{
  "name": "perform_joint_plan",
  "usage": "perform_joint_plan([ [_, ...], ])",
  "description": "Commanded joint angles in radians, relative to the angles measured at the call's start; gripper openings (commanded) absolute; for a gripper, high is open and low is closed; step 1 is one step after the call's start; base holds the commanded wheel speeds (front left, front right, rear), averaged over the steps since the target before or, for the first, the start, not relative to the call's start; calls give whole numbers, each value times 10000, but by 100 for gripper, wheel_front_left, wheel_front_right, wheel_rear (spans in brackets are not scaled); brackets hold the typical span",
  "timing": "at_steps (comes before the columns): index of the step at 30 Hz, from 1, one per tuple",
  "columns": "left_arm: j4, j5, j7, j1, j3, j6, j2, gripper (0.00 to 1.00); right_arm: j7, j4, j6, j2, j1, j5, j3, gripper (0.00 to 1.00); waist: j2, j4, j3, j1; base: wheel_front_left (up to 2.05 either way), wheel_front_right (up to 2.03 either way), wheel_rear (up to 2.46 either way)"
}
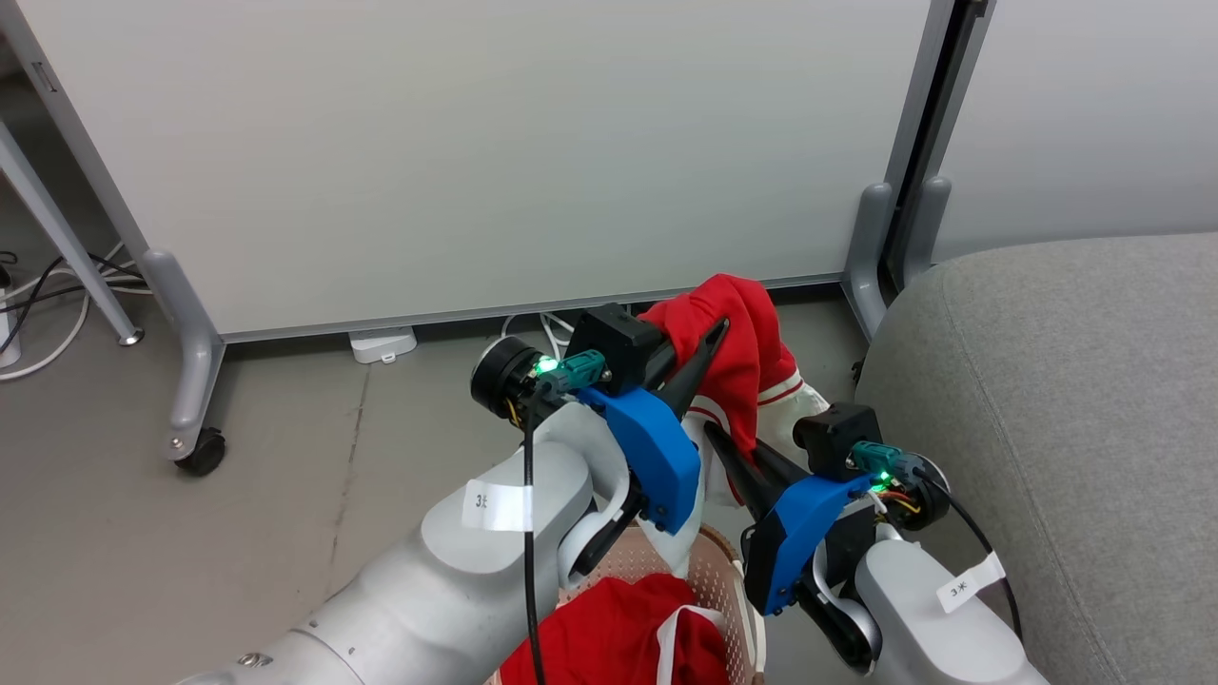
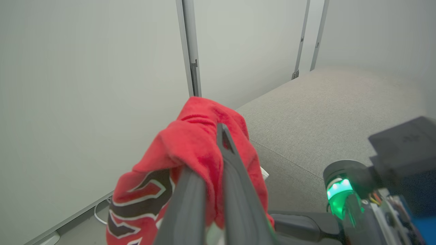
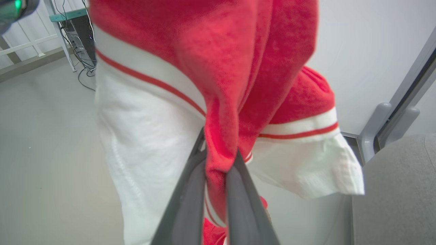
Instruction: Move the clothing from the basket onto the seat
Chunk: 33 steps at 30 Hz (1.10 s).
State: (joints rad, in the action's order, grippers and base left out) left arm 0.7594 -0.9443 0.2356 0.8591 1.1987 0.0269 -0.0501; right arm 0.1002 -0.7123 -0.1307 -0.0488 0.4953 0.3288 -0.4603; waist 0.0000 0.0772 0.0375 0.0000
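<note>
Risk noted: the garment (image 1: 747, 357) is carried on two narrow pinches, and its white lower part hangs loose below both. If the arms swing toward the seat (image 1: 1047, 400) out of step, the cloth could pull taut and slip from one pinch, or the trailing hem could catch on the rim of the basket (image 1: 723, 571). A second red piece (image 1: 618, 633) lies in the basket directly under the load; in my judgement the hanging cloth could snag it. Position: the left gripper (image 1: 706, 344) has its jaws closed on a fold at the top of the garment, with red fabric bunched over and between the fingers. The right gripper (image 1: 725, 455), lower and nearer the seat, has its jaws pinched tight on a red fold, with white striped trim to either side. The garment hangs in the air above the basket — just beside the seat, not yet over it.
</note>
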Motion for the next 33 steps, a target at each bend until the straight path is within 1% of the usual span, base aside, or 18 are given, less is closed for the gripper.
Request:
perform_joint_plan([
  [1, 29, -71, 84, 186, 41, -44, -5, 0, 128, -140, -1, -27, 195, 90, -79, 0, 0, -26, 7, 0, 0, 0, 0],
  [14, 74, -429, 183, 228, 275, -112, -5, 0, 476, -646, -1, -27, 388, 395, -394, 0, 0, -157, 34, 0, 0, 0, 0],
  [15, 79, -472, 191, 217, 276, -125, -5, 9, 494, -680, -1, -27, 402, 404, -409, 0, 0, -167, 34, 0, 0, 0, 0],
  [16, 79, -472, 191, 217, 276, -125, -5, 9, 494, -680, -1, -27, 402, 404, -409, 0, 0, -167, 34, 0, 0, 0, 0],
  [17, 88, -512, 200, 217, 280, -138, -5, 45, 507, -708, -1, -27, 412, 410, -419, 0, 0, -174, 36, 0, 0, 0, 0],
  [18, 92, -529, 208, 224, 288, -148, -5, 100, 507, -736, -1, -27, 422, 422, -428, 0, 0, -180, 38, 0, 0, 0, 0],
  [28, 145, -708, 248, 214, 422, -196, -7, 100, 671, -938, -1, -27, 575, 474, -454, 0, 0, -241, 61, 0, 0, 0, 0],
  [33, 170, -636, 303, -225, 192, -311, -11, 100, 783, -992, -1, -27, 609, 466, -349, 0, 0, -314, 66, 0, 0, 0, 0],
])
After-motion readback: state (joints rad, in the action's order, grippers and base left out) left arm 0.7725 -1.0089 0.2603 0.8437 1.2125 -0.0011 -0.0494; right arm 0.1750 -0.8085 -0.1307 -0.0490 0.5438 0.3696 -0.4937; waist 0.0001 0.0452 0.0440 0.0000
